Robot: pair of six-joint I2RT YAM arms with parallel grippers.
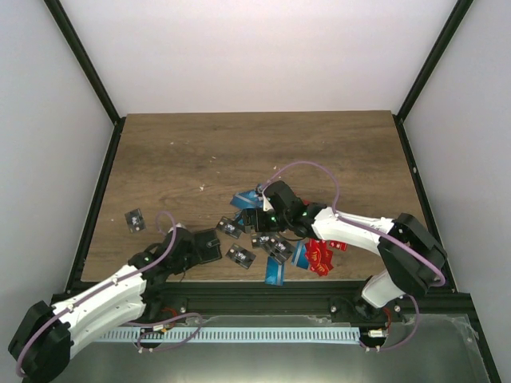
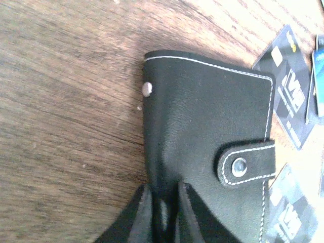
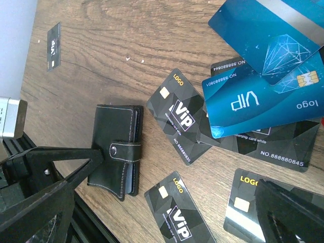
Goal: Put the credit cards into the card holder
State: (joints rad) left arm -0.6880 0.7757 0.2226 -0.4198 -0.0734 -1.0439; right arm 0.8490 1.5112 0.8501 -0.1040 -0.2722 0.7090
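**Soft leather case, slick plastic cards**

The card holder lies flat and closed on the table, close to its near edge and right in front of the left gripper. It is a plain black folding case with white stitching round the border. A short strap wraps over its open side and snaps down on a silver stud.

I'd judge it light, padded and a bit floppy, so it would bend under a squeeze rather than slip. The grained leather ought to give decent friction. The sensible place to take it is along the folded back or a corner beside it, which leaves the strap free to be popped open.

That is about where the left gripper sits. Its fingers are drawn in narrow at the near corner by the fold, with leather between them. Whether they have actually bitten down, I cannot tell.

The right gripper hangs with its fingers spread wide, holding nothing, over the scatter of credit cards just beside the case.

The cards are black, blue and red. They look thin, stiff and glossy, and most lie flat on the wood, so getting a finger under an edge will be hard. The overlapping ones offer a raised edge and look like the easier pick. One black card lies alone, well off to the left.
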